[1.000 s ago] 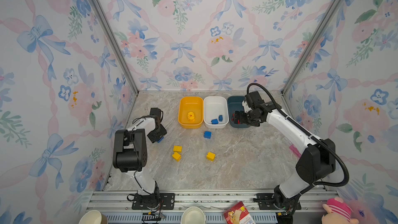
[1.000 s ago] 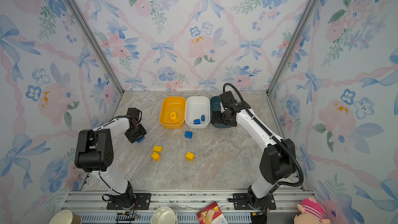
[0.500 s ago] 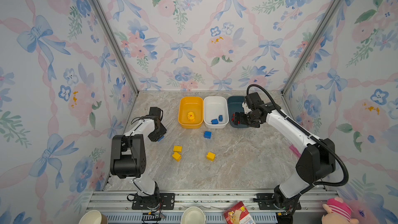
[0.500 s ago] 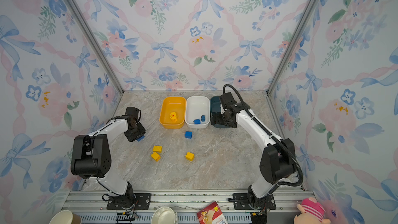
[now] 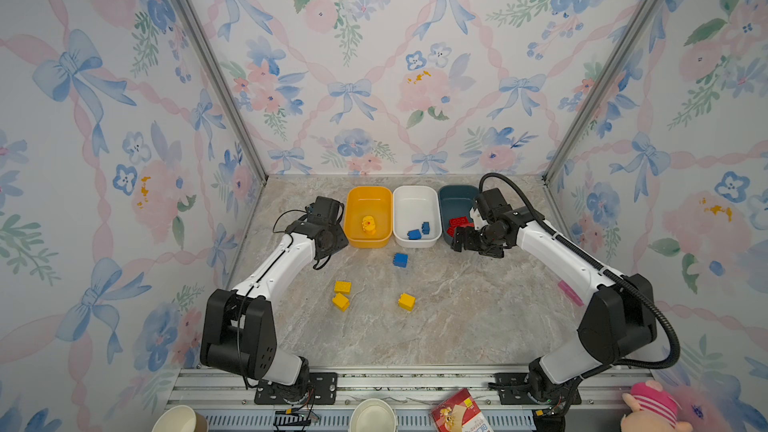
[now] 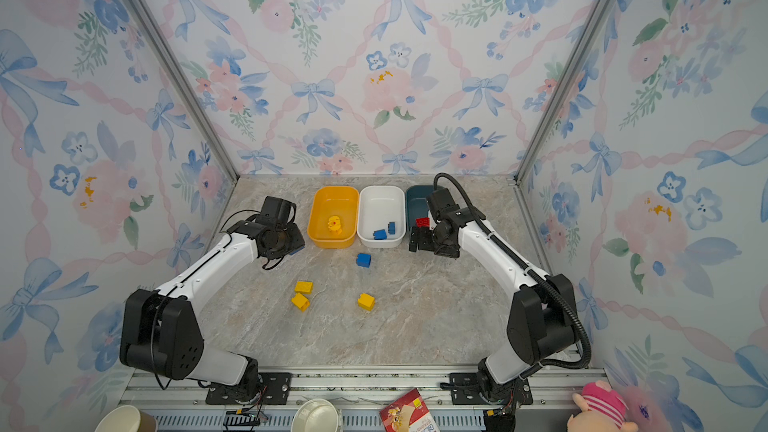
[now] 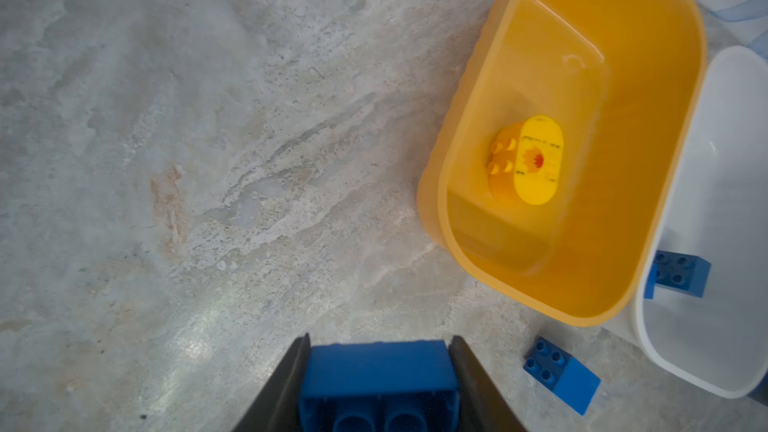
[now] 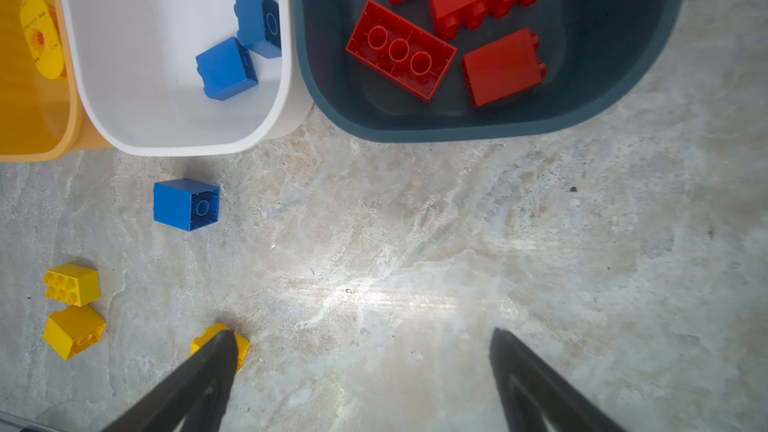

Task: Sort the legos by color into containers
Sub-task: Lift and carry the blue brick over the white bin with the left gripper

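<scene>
**Primary colours on marble**

The white tub [image 5: 415,205] holds 2 blue bricks [image 8: 226,68]. Left of it in both top views, the yellow-orange tub [image 5: 368,203] holds a yellow piece [image 7: 538,160] with a red-orange burst; right of it, the dark teal tub [image 5: 455,203] holds red bricks [image 8: 401,49]. In front of it, 1 loose blue brick [image 5: 400,260] and 3 yellow bricks [image 5: 342,287] lie on a tabletop [image 5: 457,317] veined grey and beige. The black-jawed left gripper [image 7: 380,338] pinches a blue block [image 7: 378,371]. Behind it, white wallpaper [image 5: 374,56] bears blue bows and pink ribbons.

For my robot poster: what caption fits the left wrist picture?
Left pincer grips a blue brick near the yellow tub.
</scene>
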You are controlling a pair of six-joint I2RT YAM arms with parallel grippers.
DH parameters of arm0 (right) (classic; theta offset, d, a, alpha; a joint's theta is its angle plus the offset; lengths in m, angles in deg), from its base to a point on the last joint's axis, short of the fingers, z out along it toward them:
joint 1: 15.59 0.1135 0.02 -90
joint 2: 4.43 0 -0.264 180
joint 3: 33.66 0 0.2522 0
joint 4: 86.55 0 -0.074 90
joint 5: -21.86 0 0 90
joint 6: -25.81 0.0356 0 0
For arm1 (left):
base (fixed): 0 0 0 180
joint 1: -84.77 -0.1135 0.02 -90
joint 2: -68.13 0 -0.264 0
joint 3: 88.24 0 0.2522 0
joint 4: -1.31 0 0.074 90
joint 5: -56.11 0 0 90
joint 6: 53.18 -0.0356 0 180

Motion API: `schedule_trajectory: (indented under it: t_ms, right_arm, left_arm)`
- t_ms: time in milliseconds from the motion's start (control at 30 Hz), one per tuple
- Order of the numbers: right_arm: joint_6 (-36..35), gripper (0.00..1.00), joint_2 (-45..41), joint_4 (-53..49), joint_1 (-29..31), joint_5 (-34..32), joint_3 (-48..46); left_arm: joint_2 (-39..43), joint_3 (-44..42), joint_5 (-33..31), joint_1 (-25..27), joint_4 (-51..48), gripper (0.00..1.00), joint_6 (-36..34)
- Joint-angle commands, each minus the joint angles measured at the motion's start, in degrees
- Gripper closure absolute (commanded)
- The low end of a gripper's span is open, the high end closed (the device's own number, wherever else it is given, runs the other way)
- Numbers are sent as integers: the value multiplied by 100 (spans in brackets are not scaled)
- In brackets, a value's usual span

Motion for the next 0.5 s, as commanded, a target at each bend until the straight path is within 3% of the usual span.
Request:
schedule_trajectory:
  t_ms: [0,200,467]
  right_arm:
    - [176,3,-244,101,-23,99,-198]
    - [287,3,-449,200,-21,98,-455]
    - [331,3,-583,188,-22,72,-544]
  left_arm:
    - [-70,495,-134,358,-5,62,93]
    - [-709,1431,-229,1129,107,62,-8]
    - [-2138,3018,-192,1713,233,63,-272]
